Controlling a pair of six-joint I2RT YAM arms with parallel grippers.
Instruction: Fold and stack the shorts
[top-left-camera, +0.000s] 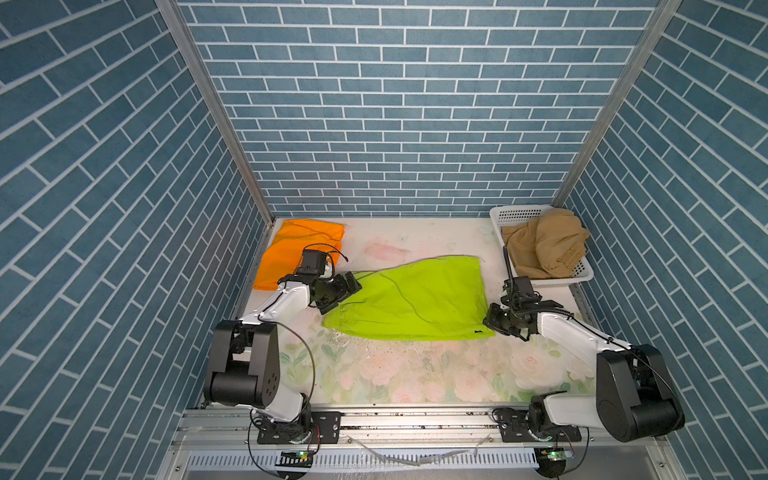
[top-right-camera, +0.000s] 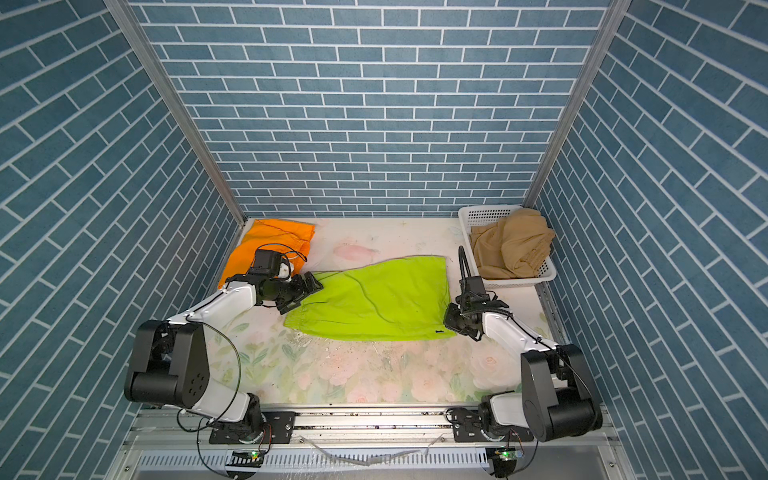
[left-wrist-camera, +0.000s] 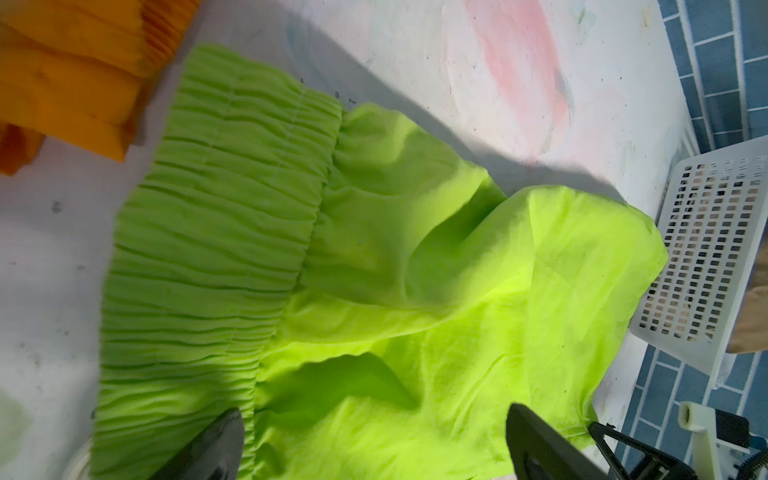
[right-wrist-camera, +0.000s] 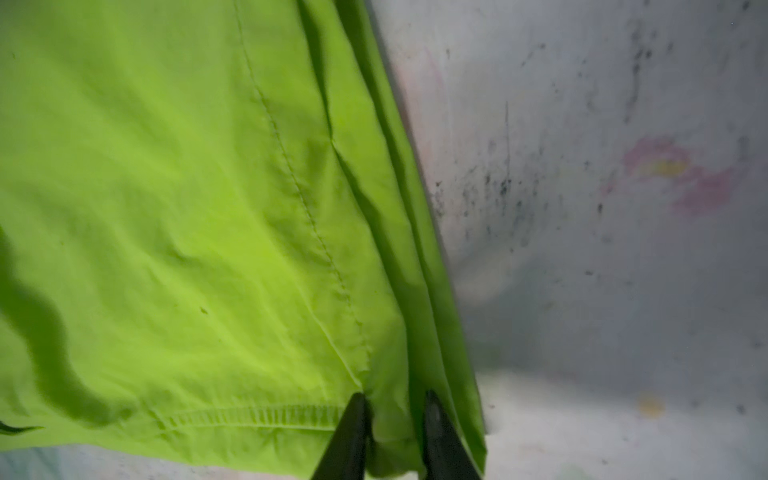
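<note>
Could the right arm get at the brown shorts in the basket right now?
Probably, once freed: the brown shorts lie uncovered in the basket just beyond it, but the right gripper seems pinched on the green shorts.

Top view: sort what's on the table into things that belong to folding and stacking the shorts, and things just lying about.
Belongs to the job: lime green shorts, spread mid-table; orange shorts, far left corner; tan shorts, heaped in the white basket.
Just lying about: white basket; floral table cover.

Top views overlook everything from above — wrist views close on green shorts (left-wrist-camera: 415, 291).
</note>
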